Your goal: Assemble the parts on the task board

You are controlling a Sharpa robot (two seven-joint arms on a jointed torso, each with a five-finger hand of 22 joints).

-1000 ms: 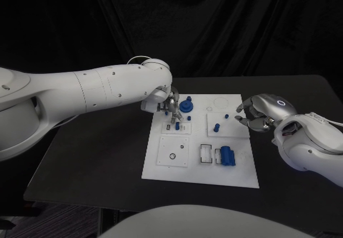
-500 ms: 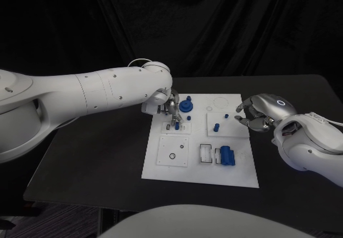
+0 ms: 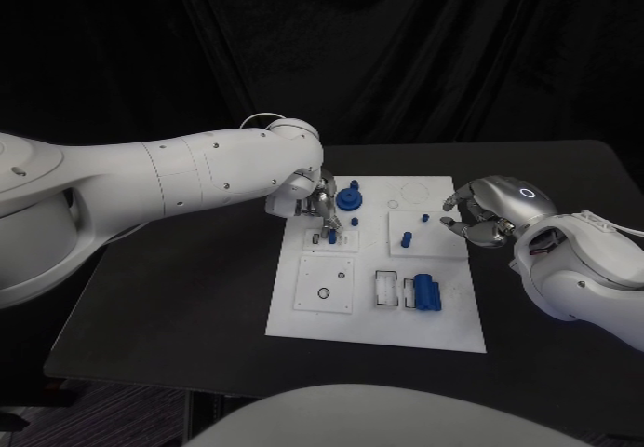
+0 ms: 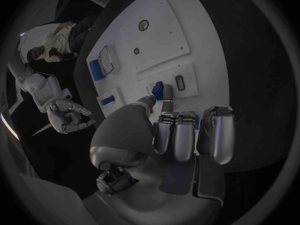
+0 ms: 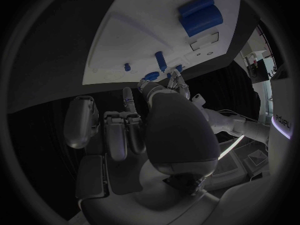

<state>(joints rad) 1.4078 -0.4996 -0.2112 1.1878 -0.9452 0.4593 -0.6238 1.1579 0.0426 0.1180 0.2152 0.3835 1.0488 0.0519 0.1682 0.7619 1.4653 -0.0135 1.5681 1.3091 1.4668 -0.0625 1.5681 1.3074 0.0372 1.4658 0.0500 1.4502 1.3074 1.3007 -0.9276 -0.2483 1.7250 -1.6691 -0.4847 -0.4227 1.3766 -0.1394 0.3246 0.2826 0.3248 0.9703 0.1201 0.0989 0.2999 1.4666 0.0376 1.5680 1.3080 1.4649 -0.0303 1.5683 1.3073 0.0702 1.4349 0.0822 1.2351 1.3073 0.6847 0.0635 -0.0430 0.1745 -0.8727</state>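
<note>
Two hands flank the task board (image 3: 376,326): my left hand (image 3: 316,197) pinches a small blue part (image 3: 331,237) upright over its slot at the board's far left, while my right hand (image 3: 480,216) waits curled and empty off the right edge.

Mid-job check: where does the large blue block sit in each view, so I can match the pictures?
Head view: large blue block lies on the board's near right part.
Left wrist view: block lies at the board edge towards the right hand.
Right wrist view: block lies on the board, beyond the fingers.
Shared landmark: the rectangular slot beside it.
</note>
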